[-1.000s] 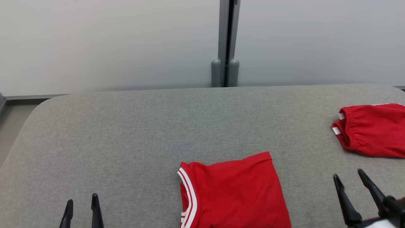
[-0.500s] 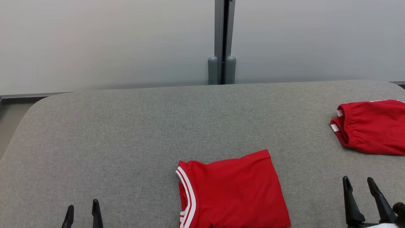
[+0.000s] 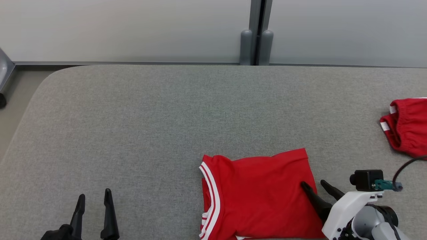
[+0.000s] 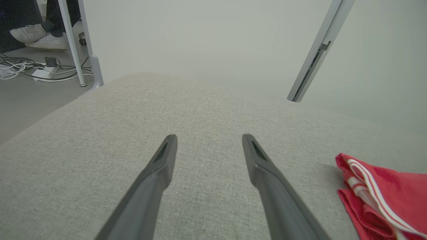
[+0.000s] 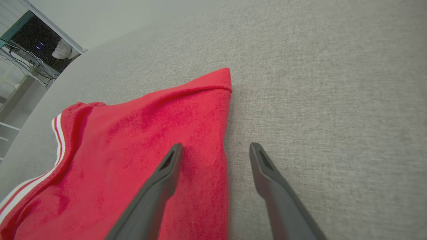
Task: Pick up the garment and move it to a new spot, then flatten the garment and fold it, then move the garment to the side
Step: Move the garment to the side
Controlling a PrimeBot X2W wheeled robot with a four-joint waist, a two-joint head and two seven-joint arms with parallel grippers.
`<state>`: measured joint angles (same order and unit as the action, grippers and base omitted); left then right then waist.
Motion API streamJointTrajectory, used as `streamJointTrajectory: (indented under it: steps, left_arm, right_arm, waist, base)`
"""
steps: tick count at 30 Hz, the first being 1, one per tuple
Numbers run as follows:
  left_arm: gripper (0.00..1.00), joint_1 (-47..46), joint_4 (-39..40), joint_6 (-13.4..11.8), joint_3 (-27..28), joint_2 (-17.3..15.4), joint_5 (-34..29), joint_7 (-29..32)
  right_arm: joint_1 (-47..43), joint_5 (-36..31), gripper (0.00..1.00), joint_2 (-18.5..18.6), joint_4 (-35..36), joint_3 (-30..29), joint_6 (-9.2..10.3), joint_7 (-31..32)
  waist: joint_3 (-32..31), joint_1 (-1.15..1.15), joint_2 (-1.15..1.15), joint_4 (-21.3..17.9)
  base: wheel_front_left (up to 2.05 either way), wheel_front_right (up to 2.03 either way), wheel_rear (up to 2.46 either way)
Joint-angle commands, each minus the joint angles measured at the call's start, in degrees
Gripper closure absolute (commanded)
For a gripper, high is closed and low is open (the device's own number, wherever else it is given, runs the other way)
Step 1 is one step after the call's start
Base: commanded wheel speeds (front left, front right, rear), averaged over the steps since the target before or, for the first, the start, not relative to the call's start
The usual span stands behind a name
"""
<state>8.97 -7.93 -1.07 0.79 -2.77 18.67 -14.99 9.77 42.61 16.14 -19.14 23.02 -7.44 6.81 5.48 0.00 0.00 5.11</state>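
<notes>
A folded red garment point(image 3: 257, 193) with white-striped trim on its left side lies near the front of the grey padded table point(image 3: 150, 116). My right gripper point(image 3: 312, 182) is open and straddles the garment's right edge. In the right wrist view one finger point(image 5: 160, 180) is over the red cloth point(image 5: 150, 143) and the other is over bare grey fabric. My left gripper point(image 3: 94, 194) is open above the bare table at the front left. In the left wrist view that gripper point(image 4: 209, 136) holds nothing, and the garment's striped edge point(image 4: 377, 196) lies to its right.
A second red garment point(image 3: 407, 126) with an elastic waistband lies at the table's right edge. A pale wall panel with a grey post point(image 3: 256, 46) stands behind the table. Off the table's left end are floor cables point(image 4: 40, 71) and a person's shoes point(image 4: 33, 35).
The head camera has shifted. My right gripper has moved left from the bare table to the garment's right edge. The left gripper stays at the front left, open.
</notes>
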Motion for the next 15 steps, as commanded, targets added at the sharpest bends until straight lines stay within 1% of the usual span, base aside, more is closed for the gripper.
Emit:
streamJointTrajectory:
  steps: [1, 4, 6, 7, 8, 9, 10, 13, 15]
  left_arm:
    - [0.00, -1.4, -0.2, 0.0, -0.1, -0.2, 0.2, -0.2]
    - [0.00, -2.2, -0.1, -0.6, -0.1, -0.2, 0.4, -0.2]
    - [0.00, -2.8, 0.1, -0.8, 0.0, -0.2, 0.6, -0.2]
    - [0.00, -3.0, 0.2, -1.0, 0.1, -0.2, 0.6, -0.2]
    - [0.00, -3.0, 0.3, -1.1, 0.2, -0.2, 0.9, -0.2]
    - [0.00, -3.0, 0.4, -1.1, 0.4, -0.2, 1.2, -0.2]
    - [0.00, -2.9, 0.6, -1.2, 0.4, -0.2, 1.3, -0.2]
    - [0.00, -3.4, 2.1, -1.4, 0.6, -0.2, 1.9, -0.2]
    - [0.00, -4.3, 3.1, -1.4, 0.6, -0.3, 1.9, -0.2]
  right_arm:
    - [1.5, -0.5, 0.00, 0.1, -2.0, 0.3, -0.09, 0.8]
    - [3.8, 0.6, 0.00, -1.3, -6.5, 1.7, -0.10, 3.2]
    - [4.7, 2.5, 0.00, -2.3, -8.1, 3.3, -0.09, 5.1]
    - [5.4, 3.5, 0.61, -2.6, -8.0, 4.1, -0.09, 5.4]
    - [6.3, 5.3, 1.00, -3.0, -7.9, 4.0, -0.09, 5.1]
    - [7.4, 6.5, 1.00, -2.8, -7.3, 4.1, -0.10, 5.3]
    - [8.9, 7.3, 1.00, -1.8, -6.6, 4.1, -0.10, 5.1]
    - [13.6, 9.2, 1.00, 1.9, -3.7, 3.4, -0.09, 5.3]
    - [16.9, 9.6, 1.00, 5.3, -1.6, 3.0, -0.08, 6.5]
  waist:
    - [1.0, 0.00, 0.00, 1.2]
    - [1.6, 0.00, 0.00, 2.0]
    - [2.0, 0.00, 0.00, 2.1]
    - [2.3, 0.00, 0.00, 2.0]
    - [2.6, 0.00, 0.00, 1.7]
    - [2.9, 0.00, 0.00, 1.1]
    - [3.1, 0.00, 0.00, 0.3]
    - [4.7, 0.00, 0.00, -3.4]
    - [6.2, 0.00, 0.00, -6.2]
  base:
    - [0.00, 0.00, 0.00]
    - [0.00, 0.00, 0.00]
    - [0.00, 0.00, 0.00]
    - [0.00, 0.00, 0.00]
    - [0.00, 0.00, 0.00]
    - [0.00, 0.00, 0.00]
    - [0.00, 0.00, 0.00]
    - [0.00, 0.00, 0.00]
    - [0.00, 0.00, 0.00]
